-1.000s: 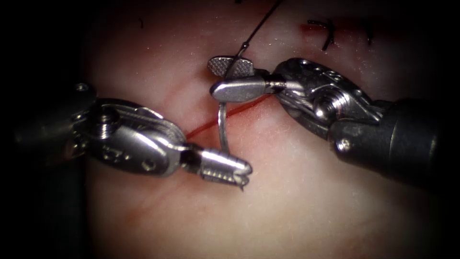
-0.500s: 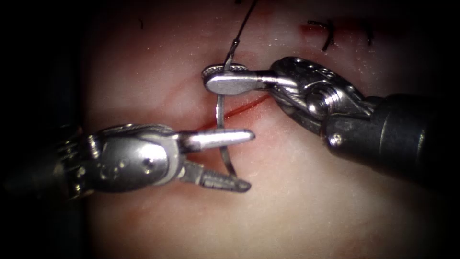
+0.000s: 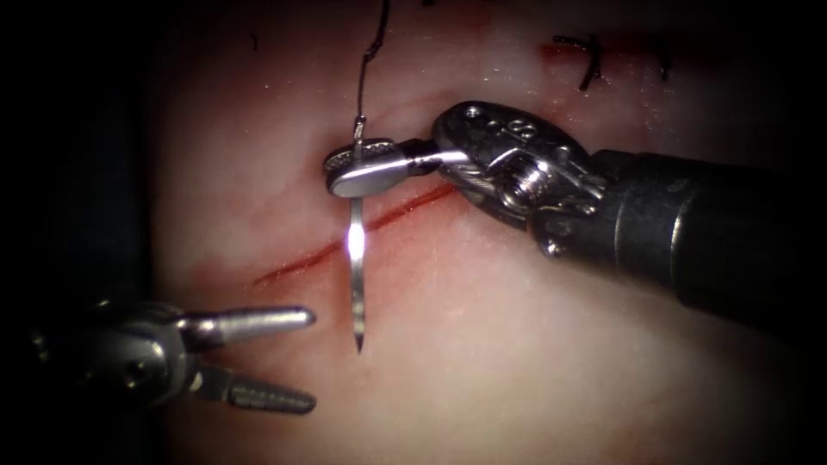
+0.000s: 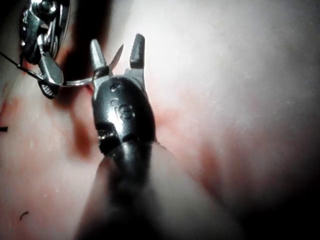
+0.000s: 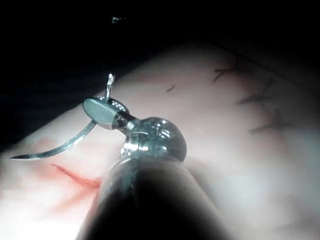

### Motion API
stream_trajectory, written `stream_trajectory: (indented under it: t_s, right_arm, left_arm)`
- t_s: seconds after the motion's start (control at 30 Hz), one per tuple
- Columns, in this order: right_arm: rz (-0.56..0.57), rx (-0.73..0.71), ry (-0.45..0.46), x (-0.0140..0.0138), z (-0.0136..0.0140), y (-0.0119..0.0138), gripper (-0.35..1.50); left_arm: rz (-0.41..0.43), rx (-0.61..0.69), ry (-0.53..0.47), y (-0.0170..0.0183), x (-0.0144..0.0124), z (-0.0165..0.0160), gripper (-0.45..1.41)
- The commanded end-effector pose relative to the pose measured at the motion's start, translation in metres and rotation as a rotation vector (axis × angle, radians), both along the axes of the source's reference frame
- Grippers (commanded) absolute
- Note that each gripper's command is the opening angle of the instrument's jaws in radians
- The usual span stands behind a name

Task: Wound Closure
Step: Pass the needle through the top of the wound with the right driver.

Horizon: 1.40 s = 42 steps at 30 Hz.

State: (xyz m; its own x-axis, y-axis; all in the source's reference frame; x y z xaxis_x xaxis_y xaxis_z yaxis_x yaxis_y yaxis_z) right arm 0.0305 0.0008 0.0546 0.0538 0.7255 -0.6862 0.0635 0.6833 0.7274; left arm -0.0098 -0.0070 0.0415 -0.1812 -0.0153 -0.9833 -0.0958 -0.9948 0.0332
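My right tool (image 3: 362,168) is shut on the curved needle (image 3: 356,258) close to its thread end. The needle hangs free above the tissue (image 3: 517,362), crossing over the red cut (image 3: 301,258), its tip pointing down toward the near side. Black thread (image 3: 366,60) rises from the needle's end. My left tool (image 3: 310,360) stands open and holds nothing, down and to the left of the needle tip. In the right wrist view the jaws (image 5: 102,111) grip the needle (image 5: 55,147) above the cut (image 5: 75,177). The left wrist view has my open jaws (image 4: 117,50) near the needle (image 4: 75,82).
Dark finished stitches (image 3: 590,60) sit at the far right of the cut line, also seen as stitches (image 5: 260,100) in the right wrist view. Red fluid stains the tissue along the cut. The right tool's shaft (image 3: 715,241) spans the right side.
The left tool let go of the needle's tip, opened and drew back to the lower left. The right tool shut near the thread end and carried the needle leftward, tip swinging down.
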Motion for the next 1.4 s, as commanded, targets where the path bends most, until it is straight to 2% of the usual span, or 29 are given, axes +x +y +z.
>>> stream_trajectory:
  t_s: [0.03,0.17,0.3,0.53,0.7,1.0,1.4]
  right_arm:
    - [-0.018,-0.028,0.003,0.0016,0.0007,0.0017,-0.35]
    - [-0.035,-0.075,-0.018,0.0029,0.0013,0.0024,-0.35]
    - [-0.08,-0.181,-0.056,0.0049,0.0017,0.0027,-0.35]
    - [-0.174,-0.445,-0.071,0.0079,0.0021,0.0032,-0.35]
    - [-0.189,-0.628,-0.054,0.0085,0.0022,0.0031,-0.35]
    - [-0.21,-0.957,0.004,0.009,0.0017,0.0023,-0.35]
    - [-0.24,-1.125,-0.019,0.0098,0.0022,0.0017,-0.35]
  left_arm:
    - [-0.008,-0.004,0.033,-0.0004,0.0001,0.0007,0.78]
    - [-0.029,-0.01,0.066,-0.0015,0.0004,0.0015,0.74]
    - [-0.042,-0.022,0.109,-0.0029,0.0003,0.0031,0.64]
    - [-0.072,0.016,0.212,-0.0036,0.0001,0.007,0.47]
    - [-0.132,0.015,0.312,-0.0029,0.0003,0.0096,0.36]
    - [-0.077,0.078,0.426,-0.0042,0.0004,0.0141,0.22]
    - [-0.085,0.136,0.454,-0.0035,0.0004,0.0159,0.18]
